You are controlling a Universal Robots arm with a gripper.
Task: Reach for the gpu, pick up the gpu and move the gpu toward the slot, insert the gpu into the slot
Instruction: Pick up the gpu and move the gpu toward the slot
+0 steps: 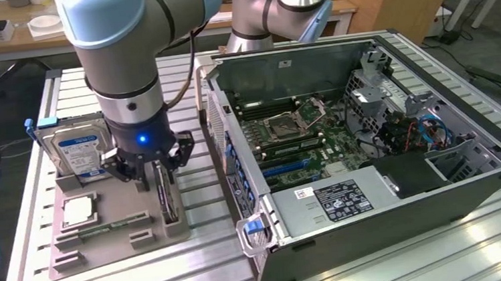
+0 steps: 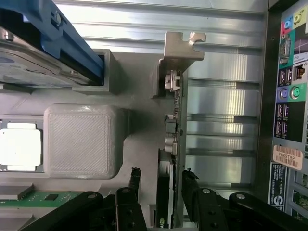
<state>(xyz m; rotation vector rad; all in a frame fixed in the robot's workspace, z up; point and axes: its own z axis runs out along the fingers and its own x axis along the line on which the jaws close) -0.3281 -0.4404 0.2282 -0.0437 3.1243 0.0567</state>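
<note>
A slatted metal bench (image 1: 198,272) carries an open grey computer case (image 1: 417,214). At its nine o'clock in the exterior view, a grey plastic tray (image 1: 116,248) holds the thin dark gpu card (image 2: 171,144) on edge. The black tool (image 2: 162,174) straddles it, wide open and empty. Not lifted yet.

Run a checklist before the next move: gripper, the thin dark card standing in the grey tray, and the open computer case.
1. Gripper open: ok, jaws stand apart.
2. Fingers straddle the thin dark gpu card with silvery end bracket: ok, one on each side.
3. Card clamped: not ok, jaws not closed on it.
4. Card upright on edge in the grey plastic tray: ok.
5. Silver hard drive with blue-white label apart from the fingers: ok.
6. Black computer case side open, green motherboard exposed: ok.
</note>
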